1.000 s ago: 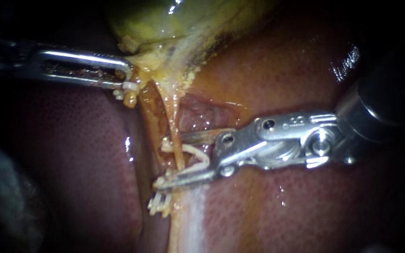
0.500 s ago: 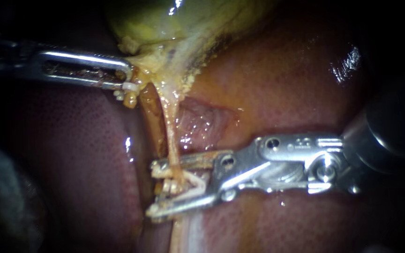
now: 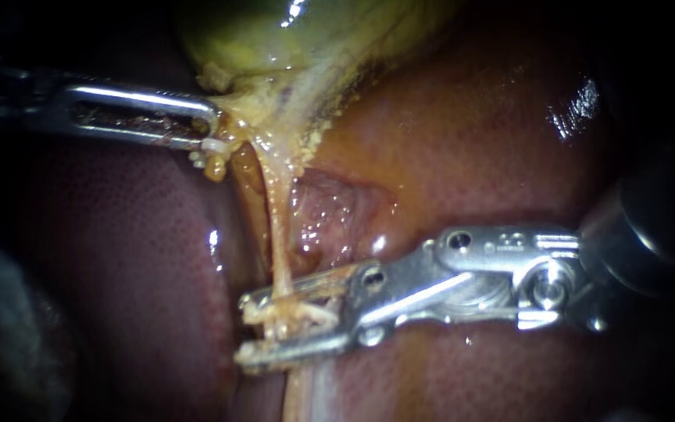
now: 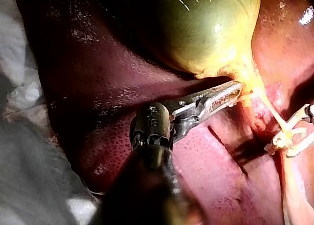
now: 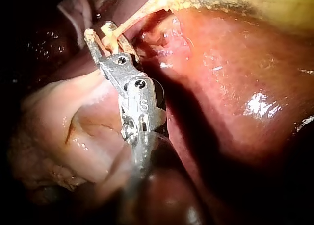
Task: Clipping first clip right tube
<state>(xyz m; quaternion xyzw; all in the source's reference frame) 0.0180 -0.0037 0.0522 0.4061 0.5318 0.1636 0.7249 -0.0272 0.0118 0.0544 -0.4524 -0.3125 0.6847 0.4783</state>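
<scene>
My left instrument (image 3: 211, 134) comes in over the liver (image 3: 134, 250) and its jaws are clamped on the yellow tissue at the neck of the gallbladder (image 3: 259, 31). That hold matches the one a second ago and keeps the strand below it taut. One strand runs down from the neck over the liver's face: the pale right tube (image 3: 279, 234), the task's own thing. The right tube stretches thin from the gallbladder down into the jaws of my right instrument (image 3: 242, 330). A white clip (image 3: 306, 314) sits between those jaws and around the tube. A second ago the jaws stood wide and higher on the tube, with the clip's legs splayed. Since then they have slid down the tube, away from the gallbladder, and drawn much closer together. Both jaws now press the clip from either side and its legs are nearly folded onto the tube. I judge the squeeze to be well under way but not finished, since a narrow gap shows between the jaw tips. Small white pieces crowd those tips, and I cannot tell whether they belong to this clip.
</scene>
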